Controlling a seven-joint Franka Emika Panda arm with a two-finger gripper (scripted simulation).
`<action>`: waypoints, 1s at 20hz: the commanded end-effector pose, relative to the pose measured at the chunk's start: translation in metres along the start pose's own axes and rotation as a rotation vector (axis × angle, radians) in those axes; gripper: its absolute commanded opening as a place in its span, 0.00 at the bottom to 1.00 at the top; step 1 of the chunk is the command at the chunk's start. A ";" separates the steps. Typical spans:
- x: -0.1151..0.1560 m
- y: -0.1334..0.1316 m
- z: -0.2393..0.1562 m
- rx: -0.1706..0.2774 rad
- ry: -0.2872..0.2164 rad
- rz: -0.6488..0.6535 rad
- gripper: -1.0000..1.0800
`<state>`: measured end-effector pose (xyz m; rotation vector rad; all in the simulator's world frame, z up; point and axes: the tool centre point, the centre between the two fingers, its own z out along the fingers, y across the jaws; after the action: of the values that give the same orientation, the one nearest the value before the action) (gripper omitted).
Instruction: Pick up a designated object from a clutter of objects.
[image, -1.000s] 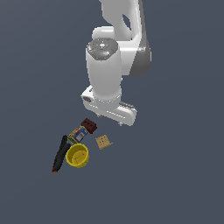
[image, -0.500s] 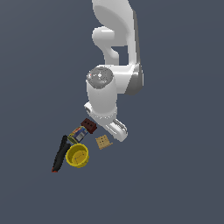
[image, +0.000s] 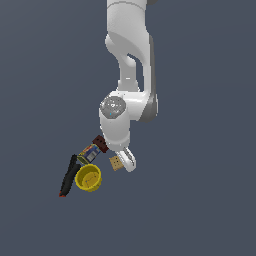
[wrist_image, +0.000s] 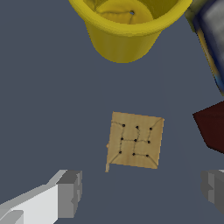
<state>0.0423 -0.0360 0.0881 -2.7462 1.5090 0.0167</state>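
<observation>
The small flat tan square block with a grid of dark dots (wrist_image: 134, 140) lies flat on the dark grey floor (image: 200, 200), in the middle of the wrist view and touching nothing. In the exterior view this tan dotted block (image: 116, 163) sits at the right edge of the clutter, just beside the white tip of the arm.

The white Franka arm (image: 131, 60) comes down from the top of the exterior view, bends at a rounded joint, and points its wrist down towards the clutter. The end effector (wrist_image: 142, 191) hangs over the tan block with its two grey fingers (wrist_image: 70, 194) spread well apart, one on each side of the wrist view, holding nothing. The block lies just ahead of the gap between them.

The yellow round bowl (image: 88, 177) stands upright to the exterior view's left of the block, near it but apart. The dark red-brown block (image: 101, 144) lies a little beyond the tan block, also apart from it. The colourful small box (image: 88, 153) sits between the bowl and the red-brown block. The black stick with a red tip (image: 68, 176) lies on the far left of the group, beside the bowl.
</observation>
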 end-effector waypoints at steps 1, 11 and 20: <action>0.002 0.002 0.010 0.000 0.005 0.046 0.96; 0.005 0.006 0.027 -0.001 0.013 0.120 0.96; 0.005 0.006 0.048 -0.002 0.013 0.117 0.96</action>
<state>0.0399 -0.0430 0.0471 -2.6601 1.6703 -0.0001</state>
